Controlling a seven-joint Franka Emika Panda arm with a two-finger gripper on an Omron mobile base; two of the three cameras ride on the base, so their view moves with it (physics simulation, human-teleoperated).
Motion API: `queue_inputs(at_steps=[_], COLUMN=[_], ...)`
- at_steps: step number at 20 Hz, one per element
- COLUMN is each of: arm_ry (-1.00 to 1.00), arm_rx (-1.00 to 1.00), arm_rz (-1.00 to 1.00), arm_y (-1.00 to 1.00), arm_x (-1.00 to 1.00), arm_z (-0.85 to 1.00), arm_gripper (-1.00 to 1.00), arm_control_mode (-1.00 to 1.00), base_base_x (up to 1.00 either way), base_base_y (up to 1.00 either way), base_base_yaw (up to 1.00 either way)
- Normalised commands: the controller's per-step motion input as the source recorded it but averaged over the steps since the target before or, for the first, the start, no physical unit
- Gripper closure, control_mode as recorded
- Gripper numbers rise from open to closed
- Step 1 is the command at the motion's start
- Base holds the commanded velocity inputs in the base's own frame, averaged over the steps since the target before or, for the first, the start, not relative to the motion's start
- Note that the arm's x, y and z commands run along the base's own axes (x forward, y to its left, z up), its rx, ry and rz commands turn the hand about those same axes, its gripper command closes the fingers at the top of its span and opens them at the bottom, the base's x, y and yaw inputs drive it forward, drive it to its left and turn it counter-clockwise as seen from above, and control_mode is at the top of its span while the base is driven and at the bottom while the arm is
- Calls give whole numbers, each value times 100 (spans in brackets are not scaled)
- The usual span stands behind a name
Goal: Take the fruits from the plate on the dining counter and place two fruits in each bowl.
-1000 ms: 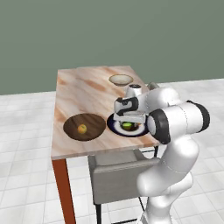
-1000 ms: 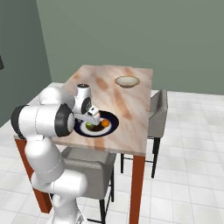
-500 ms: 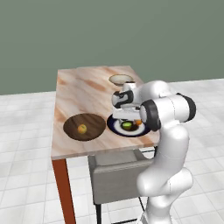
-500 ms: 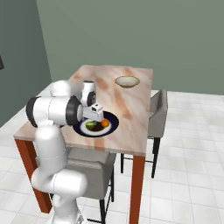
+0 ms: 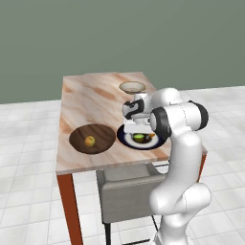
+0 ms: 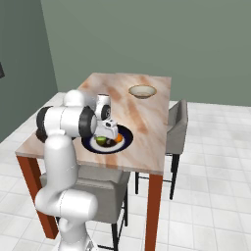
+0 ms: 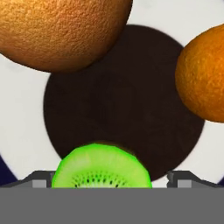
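Since half a second ago the end effector (image 7: 112,180) has sunk closer to the plate (image 5: 125,140), fingers spread wide apart on either side of the green kiwi half (image 7: 102,168), gripping nothing. Two oranges (image 7: 61,30) lie beyond it on the plate, near the middle of the surface's (image 5: 91,98) front edge. The yellow fruit (image 5: 89,141) sits in the dark wooden bowl (image 5: 92,139); the cream bowl (image 5: 132,87) stands at the far right corner. Grey chairs (image 6: 176,128), white floor tiles (image 6: 206,171), green walls (image 6: 147,39).
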Motion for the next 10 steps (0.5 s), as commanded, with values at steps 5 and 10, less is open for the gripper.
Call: queue_inputs(at_steps=[5, 10], arm_ry=[6, 5], arm_rx=[0, 0], arm_rz=[0, 0], arm_y=[3, 0], arm_x=[-4, 0], arm_z=[-5, -21], arm_gripper=[-100, -100], arm_control_mode=[-100, -100], base_base_x=[0, 0], base_base_y=[0, 0], base_base_yaw=[0, 0])
